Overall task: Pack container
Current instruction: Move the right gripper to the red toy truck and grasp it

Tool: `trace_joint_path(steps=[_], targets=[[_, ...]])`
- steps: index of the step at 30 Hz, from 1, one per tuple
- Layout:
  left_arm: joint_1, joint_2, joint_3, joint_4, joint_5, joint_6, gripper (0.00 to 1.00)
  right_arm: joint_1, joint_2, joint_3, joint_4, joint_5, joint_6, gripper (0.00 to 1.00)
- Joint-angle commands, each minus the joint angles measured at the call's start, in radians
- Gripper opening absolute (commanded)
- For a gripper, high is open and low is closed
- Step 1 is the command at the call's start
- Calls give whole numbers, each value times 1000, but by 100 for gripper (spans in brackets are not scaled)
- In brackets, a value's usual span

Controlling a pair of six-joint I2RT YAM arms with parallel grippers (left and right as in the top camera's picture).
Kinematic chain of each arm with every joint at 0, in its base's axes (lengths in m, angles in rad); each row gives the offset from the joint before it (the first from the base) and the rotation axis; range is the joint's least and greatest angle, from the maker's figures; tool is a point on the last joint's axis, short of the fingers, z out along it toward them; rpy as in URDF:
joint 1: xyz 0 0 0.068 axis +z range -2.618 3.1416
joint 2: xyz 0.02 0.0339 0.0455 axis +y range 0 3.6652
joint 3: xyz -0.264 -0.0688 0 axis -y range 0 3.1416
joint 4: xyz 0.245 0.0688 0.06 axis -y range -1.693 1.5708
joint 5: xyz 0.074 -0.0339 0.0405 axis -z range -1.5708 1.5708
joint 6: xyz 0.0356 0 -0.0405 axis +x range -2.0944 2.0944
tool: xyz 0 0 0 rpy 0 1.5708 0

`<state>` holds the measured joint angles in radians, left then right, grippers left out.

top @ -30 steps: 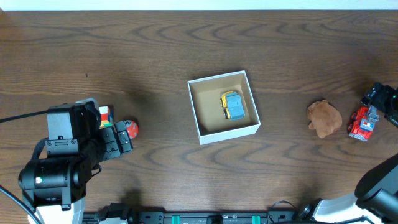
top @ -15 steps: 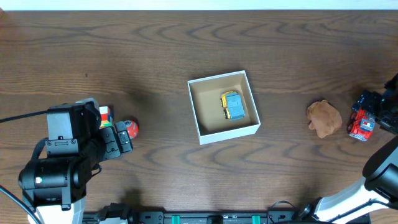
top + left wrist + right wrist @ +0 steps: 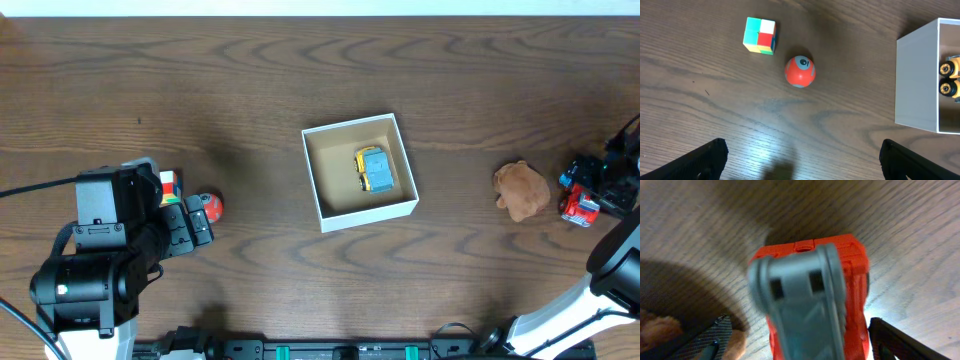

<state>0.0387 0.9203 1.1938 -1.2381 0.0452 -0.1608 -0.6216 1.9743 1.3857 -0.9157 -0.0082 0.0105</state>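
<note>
The container [image 3: 322,178] is a white-walled square box with a brown inside, at the table's middle; a yellow and blue toy car [image 3: 373,169] lies in it. My right gripper [image 3: 592,183] is open and straddles a red fire truck [image 3: 578,207] at the far right. In the right wrist view the truck [image 3: 855,280] with its grey ladder fills the space between the fingers [image 3: 800,342]. My left gripper [image 3: 190,222] is open and empty at the left; in its wrist view [image 3: 802,160] it is over bare wood, short of a red ball [image 3: 800,71].
A colourful cube [image 3: 170,185] and the red ball [image 3: 207,205] lie beside the left gripper. A brown plush toy [image 3: 521,190] lies just left of the fire truck. The container's wall [image 3: 917,80] shows at the right of the left wrist view.
My right gripper has moved down and left over the fire truck and now straddles it. The left arm has not moved.
</note>
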Motion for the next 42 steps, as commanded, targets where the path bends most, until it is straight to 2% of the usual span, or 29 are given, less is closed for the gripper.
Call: trace_joint_path(steps=[1, 10, 20, 22, 23, 25, 26, 34, 42], targets=[[4, 0, 19, -3, -4, 2, 98, -7, 8, -8, 5, -8, -8, 86], [4, 0, 19, -3, -4, 2, 98, -7, 8, -8, 5, -35, -8, 56], [4, 0, 19, -3, -4, 2, 98, -6, 8, -8, 8, -56, -4, 38], [4, 0, 19, -3, -4, 2, 98, -6, 8, -8, 9, -56, -4, 31], [4, 0, 19, -3, -4, 2, 98, -6, 8, -8, 9, -56, -4, 24], [4, 0, 19, -3, -4, 2, 98, -6, 8, -8, 9, -56, -1, 3], [4, 0, 19, -3, -4, 2, 98, -6, 8, -8, 9, -56, 11, 1], [4, 0, 19, -3, -4, 2, 98, 8, -39, -5, -10, -57, 72, 1], [4, 0, 19, -2, -4, 2, 98, 127, -270, -5, -18, -83, 75, 1]])
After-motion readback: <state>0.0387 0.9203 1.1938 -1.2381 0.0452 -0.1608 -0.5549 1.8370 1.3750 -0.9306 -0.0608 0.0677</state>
